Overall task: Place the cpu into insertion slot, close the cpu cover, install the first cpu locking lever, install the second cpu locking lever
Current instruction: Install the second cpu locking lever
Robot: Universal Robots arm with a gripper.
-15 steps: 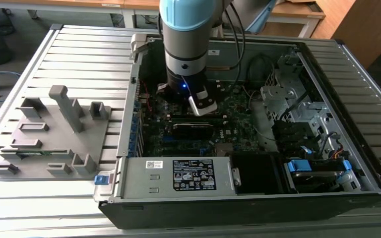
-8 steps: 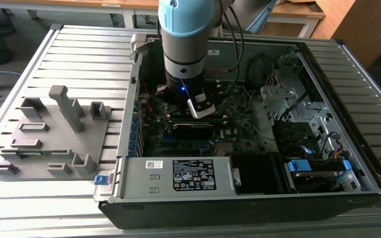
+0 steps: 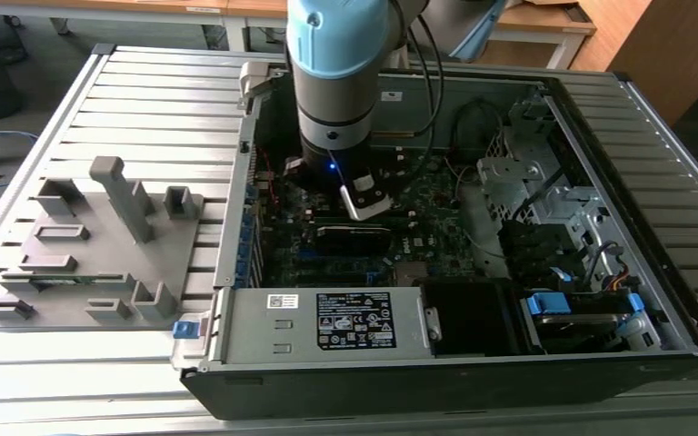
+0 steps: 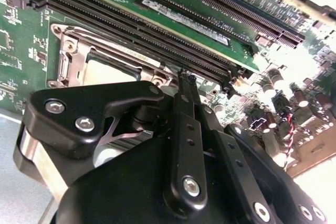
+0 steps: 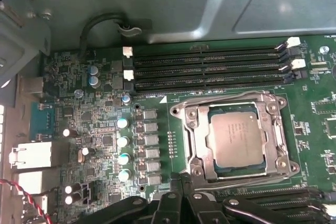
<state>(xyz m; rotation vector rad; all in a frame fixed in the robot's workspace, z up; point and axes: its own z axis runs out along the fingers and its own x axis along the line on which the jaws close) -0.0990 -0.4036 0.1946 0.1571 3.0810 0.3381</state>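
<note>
In the first wrist view the cpu (image 5: 236, 140) lies flat in the insertion slot (image 5: 231, 172), grey-brown top up. The silver cpu cover (image 5: 194, 137) is down around it, its window framing the chip. Thin wire levers run along the socket's two long sides (image 5: 231, 98) (image 5: 252, 183); I cannot tell whether they are latched. My gripper (image 5: 181, 178) is shut, its black tips together just off one corner of the socket, with nothing visibly held. The second wrist view shows the gripper (image 4: 184, 77) pointing at the socket edge beside the cpu (image 4: 107, 72). In the exterior view the gripper (image 3: 367, 204) hangs inside the computer case.
Long black memory slots (image 5: 210, 69) run right beside the socket. Capacitors (image 5: 122, 140) and chokes stand on its other side. The case wall (image 3: 243, 182), a drive cage (image 3: 531, 191) and a power supply (image 3: 349, 322) hem in the board. A grey fixture (image 3: 94, 236) stands at the exterior view's left.
</note>
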